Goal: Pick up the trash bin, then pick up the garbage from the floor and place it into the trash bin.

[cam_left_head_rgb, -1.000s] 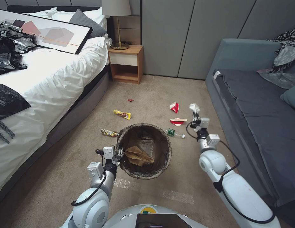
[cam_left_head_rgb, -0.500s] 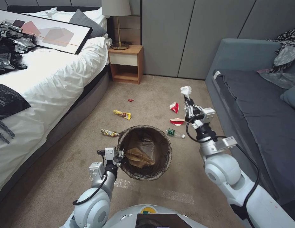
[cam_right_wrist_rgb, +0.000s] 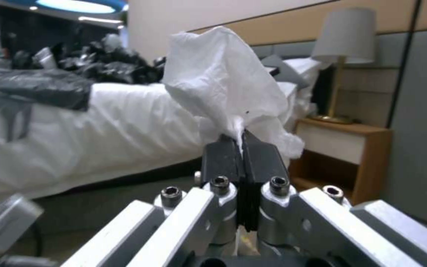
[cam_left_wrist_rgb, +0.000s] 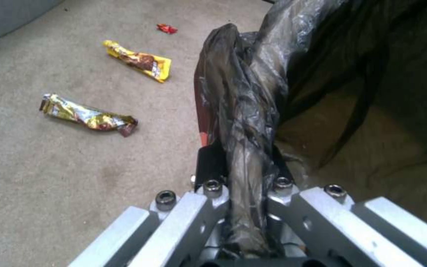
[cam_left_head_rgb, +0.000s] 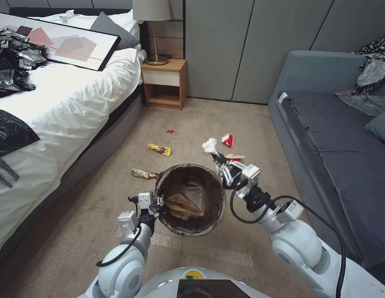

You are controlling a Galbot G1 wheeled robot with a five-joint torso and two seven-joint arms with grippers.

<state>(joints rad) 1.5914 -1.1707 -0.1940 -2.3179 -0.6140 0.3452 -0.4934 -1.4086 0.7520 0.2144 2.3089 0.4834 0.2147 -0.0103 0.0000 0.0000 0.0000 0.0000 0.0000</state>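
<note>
trash bin (cam_left_head_rgb: 191, 199): held off the carpet in front of the robot, mouth up so stuff can just drop in
left hand (cam_left_head_rgb: 156, 201): clamped on the rim and liner at the bin's left edge, basically a carry handle
right hand (cam_left_head_rgb: 217, 158): pinched shut on the white tissue (cam_left_head_rgb: 209, 145), just past the bin's far right rim, not over the opening yet
floor: two snack wrappers (cam_left_head_rgb: 159, 149), red cups (cam_left_head_rgb: 228, 140), all waiting their turn

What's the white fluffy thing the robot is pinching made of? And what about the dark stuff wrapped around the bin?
The white thing in the right gripper looks like soft, matte tissue paper: it crumples into limp folds. The liner on the trash bin, clamped by the left gripper, looks like thin glossy plastic film: it wrinkles, shines and seems partly see-through.
</note>
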